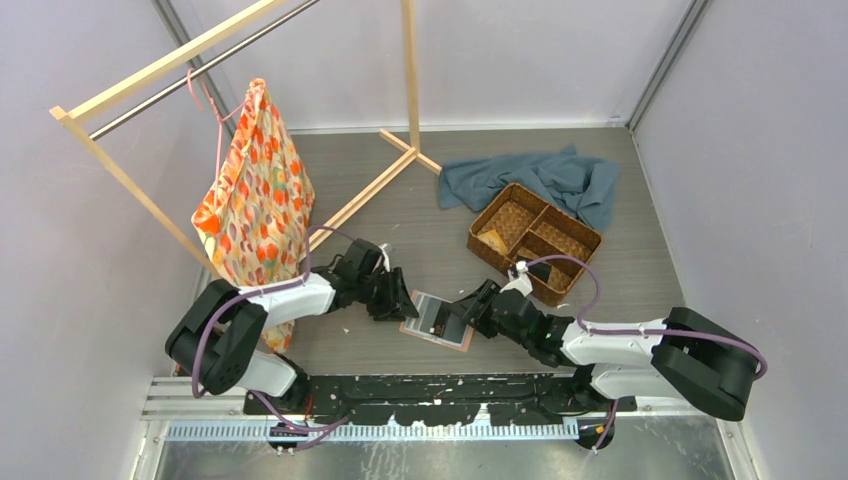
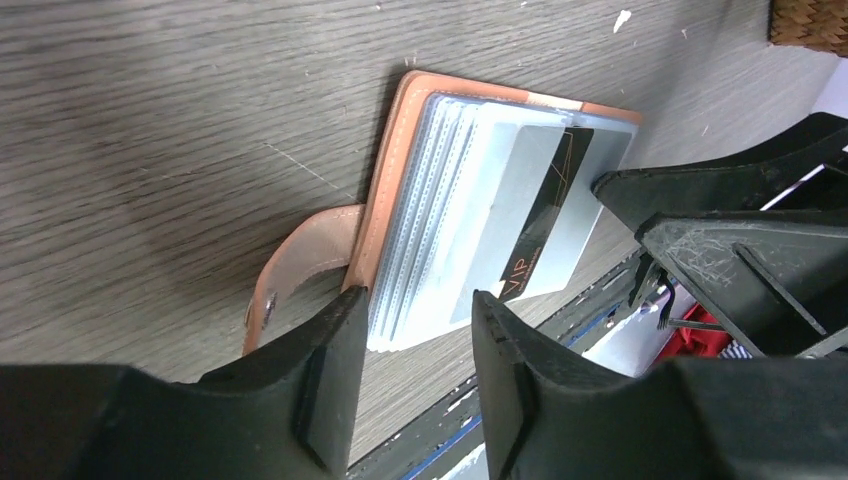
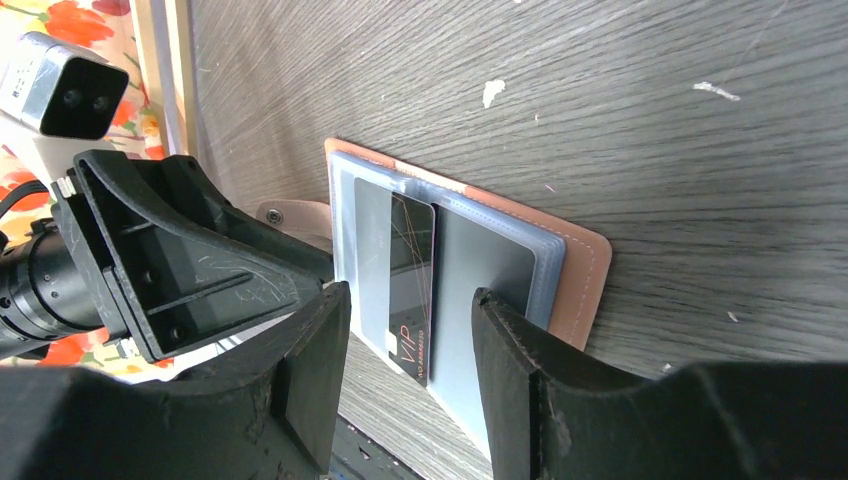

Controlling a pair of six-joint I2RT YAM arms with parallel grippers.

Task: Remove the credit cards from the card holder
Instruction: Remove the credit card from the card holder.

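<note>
The salmon-pink card holder [image 1: 440, 322] lies open on the table between my two grippers. Its clear sleeves face up and a black card [image 2: 545, 220] marked VIP sits in the top sleeve. The black card also shows in the right wrist view [image 3: 412, 270]. The snap tab [image 2: 295, 270] sticks out at the holder's left side. My left gripper [image 2: 418, 315] is open and empty, its fingers over the holder's left edge [image 2: 385, 200]. My right gripper [image 3: 410, 305] is open and empty, its fingers on either side of the black card's end, just above it.
A brown woven three-compartment basket [image 1: 535, 240] stands right of the holder, with a flat tan piece [image 1: 492, 238] in its left compartment. A blue cloth [image 1: 545, 178] lies behind it. A wooden rack [image 1: 410, 70] with an orange floral bag [image 1: 255, 190] stands at the left.
</note>
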